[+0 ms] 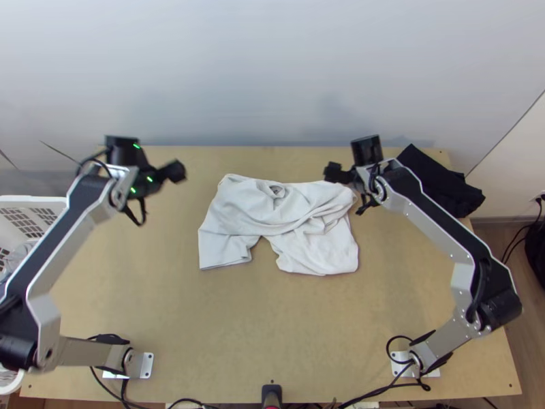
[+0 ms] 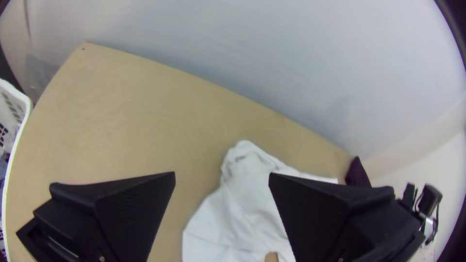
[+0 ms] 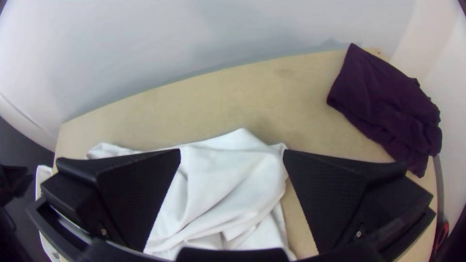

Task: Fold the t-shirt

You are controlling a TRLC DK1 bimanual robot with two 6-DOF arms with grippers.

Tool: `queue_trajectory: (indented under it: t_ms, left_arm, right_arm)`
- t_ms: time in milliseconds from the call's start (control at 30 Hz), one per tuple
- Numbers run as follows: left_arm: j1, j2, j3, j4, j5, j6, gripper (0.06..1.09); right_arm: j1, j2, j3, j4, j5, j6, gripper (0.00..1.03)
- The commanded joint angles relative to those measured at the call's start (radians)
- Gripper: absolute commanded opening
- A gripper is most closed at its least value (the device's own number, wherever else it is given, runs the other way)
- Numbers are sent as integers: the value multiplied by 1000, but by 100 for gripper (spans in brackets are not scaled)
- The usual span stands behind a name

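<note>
Shirt (image 1: 313,225) lies rumpled, toward 12 o'clock from table (image 1: 225,334) centre; left gripper (image 1: 176,171) and right gripper (image 1: 333,172) both released, fingers apart.
Right gripper hides a bit of shirt's 1 o'clock edge; left gripper blurred, off its 10. Wrist views crop shirt; inner layers hard to trace. Long axis 9 to 3, one squared flap pointing 7. Wood strip narrow at 12, broad at 6. Dark cloth (image 1: 443,184) at table's 2; basket (image 1: 30,201) at 9, cut off.
</note>
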Motion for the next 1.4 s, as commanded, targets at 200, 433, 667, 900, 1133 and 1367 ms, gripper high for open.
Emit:
queue_trajectory:
  t_ms: [200, 433, 667, 900, 1133, 1367]
  left_arm:
    - [-135, -153, -212, -85, -39, 92, 100]
    - [-158, -183, -327, -122, -105, 189, 100]
    - [-223, -180, -418, -144, -113, 199, 99]
    - [-292, -125, -464, -121, -122, 186, 99]
    - [-339, -64, -477, -61, -132, 164, 96]
    - [-312, -22, -487, 19, -136, 153, 91]
  right_arm:
    - [2, -191, -131, -59, -2, -44, 98]
    - [-5, -326, -272, -66, -2, -64, 98]
    - [-21, -405, -350, -75, -2, -64, 98]
    - [-30, -437, -364, -109, -2, -64, 98]
    - [-42, -460, -388, -114, -2, -62, 98]
    - [-18, -479, -393, -181, -3, -73, 98]
